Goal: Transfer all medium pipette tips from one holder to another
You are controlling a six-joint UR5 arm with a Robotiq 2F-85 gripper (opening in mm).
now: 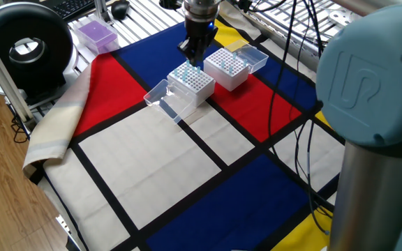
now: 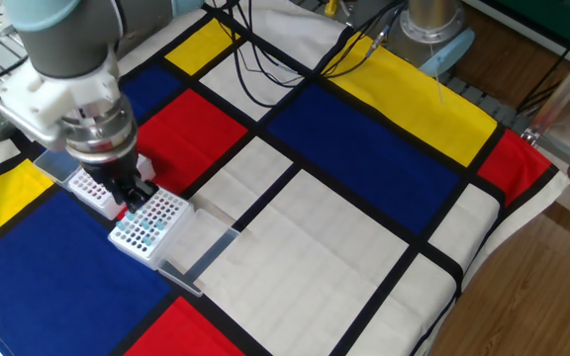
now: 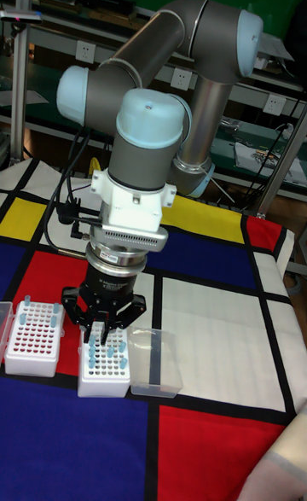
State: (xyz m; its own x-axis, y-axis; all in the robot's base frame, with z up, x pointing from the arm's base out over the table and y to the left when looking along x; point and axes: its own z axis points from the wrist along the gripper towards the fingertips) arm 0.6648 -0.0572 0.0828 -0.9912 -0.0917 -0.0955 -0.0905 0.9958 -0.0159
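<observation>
Two white holders stand side by side on the cloth. The nearer holder (image 1: 191,82) (image 2: 149,223) (image 3: 104,361) carries several pale blue medium pipette tips (image 3: 109,349) standing in its holes. The other holder (image 1: 227,68) (image 2: 89,185) (image 3: 35,337) holds only a few tips (image 3: 26,304) near its edge. My gripper (image 1: 192,60) (image 2: 133,195) (image 3: 101,331) points straight down over the far part of the nearer holder, its fingertips just above the tips. The fingers stand close together. Something pale shows between them, and I cannot make out whether it is a held tip.
A clear lid (image 1: 160,97) (image 2: 199,249) (image 3: 156,363) lies open beside the nearer holder, and another lid (image 1: 252,55) (image 2: 57,158) beside the other. A purple box (image 1: 95,33) and a black round device (image 1: 24,47) sit off the cloth. Cables (image 2: 295,59) cross the far side.
</observation>
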